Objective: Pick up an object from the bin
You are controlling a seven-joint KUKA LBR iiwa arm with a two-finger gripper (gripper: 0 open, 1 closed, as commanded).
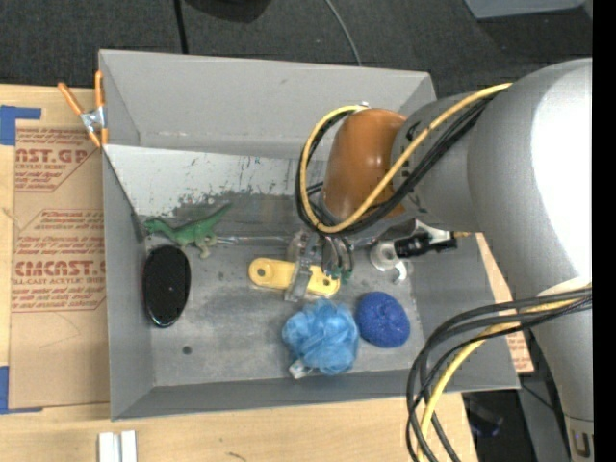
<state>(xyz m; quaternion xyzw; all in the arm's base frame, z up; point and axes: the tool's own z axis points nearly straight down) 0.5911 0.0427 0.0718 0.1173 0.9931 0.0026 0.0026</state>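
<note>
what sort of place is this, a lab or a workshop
Probably a robotics lab bench for grasping trials: a cabled arm reaches into a grey metal bin holding unrelated oddments, such as a green toy dinosaur and a blue ball.

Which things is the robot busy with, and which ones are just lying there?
For the job: yellow plastic piece, right below the arm; grey bin.
Just lying about: green toy dinosaur, black oval thing, blue mesh pouf, blue bumpy ball.
</note>
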